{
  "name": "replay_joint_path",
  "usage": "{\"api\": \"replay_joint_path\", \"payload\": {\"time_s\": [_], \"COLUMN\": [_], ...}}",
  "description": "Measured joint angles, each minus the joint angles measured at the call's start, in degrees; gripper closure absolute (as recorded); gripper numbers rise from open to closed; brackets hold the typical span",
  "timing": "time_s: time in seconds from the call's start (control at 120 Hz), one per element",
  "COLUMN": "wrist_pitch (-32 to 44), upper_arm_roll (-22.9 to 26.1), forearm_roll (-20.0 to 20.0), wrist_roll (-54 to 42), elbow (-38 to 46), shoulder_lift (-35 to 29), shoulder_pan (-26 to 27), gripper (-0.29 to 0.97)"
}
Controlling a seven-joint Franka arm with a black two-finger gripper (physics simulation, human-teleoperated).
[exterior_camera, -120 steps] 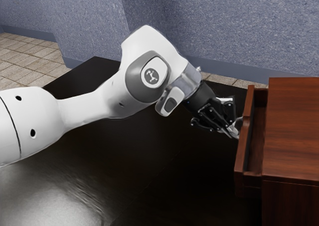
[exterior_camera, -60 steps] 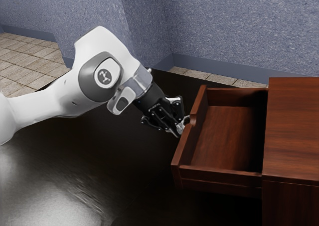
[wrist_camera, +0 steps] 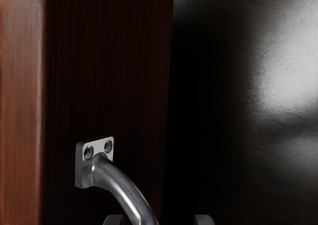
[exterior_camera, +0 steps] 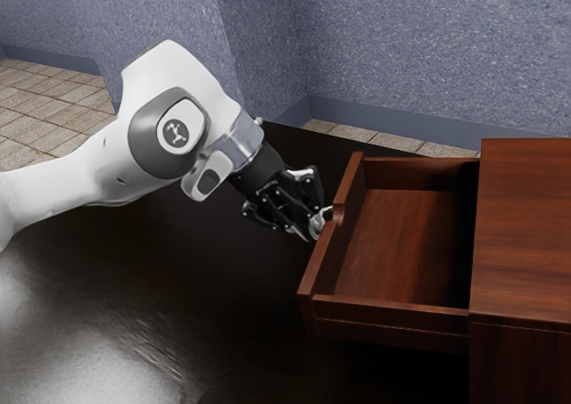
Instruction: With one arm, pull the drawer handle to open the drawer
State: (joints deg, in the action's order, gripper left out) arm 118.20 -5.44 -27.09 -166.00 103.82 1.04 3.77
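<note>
In the exterior view the arm (exterior_camera: 165, 150) is reaching in from the upper left toward the middle of the frame. Its gripper (exterior_camera: 314, 215) is sitting right at the metal handle (exterior_camera: 328, 213), on the outer face of the drawer (exterior_camera: 393, 243). The handle is lying directly at the gripper's tip, just right of centre. I cannot tell whether the gripper is clamping the handle or only standing around it.

The drawer is standing well out of the cabinet (exterior_camera: 522, 234), which is filling the frame's right edge, and the drawer's bare wooden floor is showing. Both are resting on the glossy dark table (exterior_camera: 178, 333).

In the wrist view the handle (wrist_camera: 117, 185) is curving from its screwed plate (wrist_camera: 94, 157) on the drawer front (wrist_camera: 104, 76) toward the hand.
</note>
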Motion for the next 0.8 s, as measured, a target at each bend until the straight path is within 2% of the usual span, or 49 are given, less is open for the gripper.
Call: {"api": "replay_joint_path", "payload": {"time_s": [0.292, 0.367, 0.467, 0.558, 0.683, 0.8], "wrist_pitch": [-1.22, -2.98, -9.4, -17.77, -26.91, -31.66], "upper_arm_roll": [0.03, 0.02, -0.22, -2.81, -6.51, -7.46], "forearm_roll": [0.53, 6.14, 17.31, 24.77, 29.78, 30.6], "wrist_roll": [0.08, 1.86, 7.41, 15.06, 28.94, 42.27], "elbow": [-0.15, -2.53, -10.48, -16.94, -21.09, -21.71], "shoulder_lift": [-4.27, -4.77, -4.95, -4.81, -4.71, -4.46], "shoulder_pan": [1.88, 4.39, 6.87, 7.8, 4.81, 1.99], "gripper": [0.45, 0.44, 0.41, 0.3, 0.17, 0.1]}}
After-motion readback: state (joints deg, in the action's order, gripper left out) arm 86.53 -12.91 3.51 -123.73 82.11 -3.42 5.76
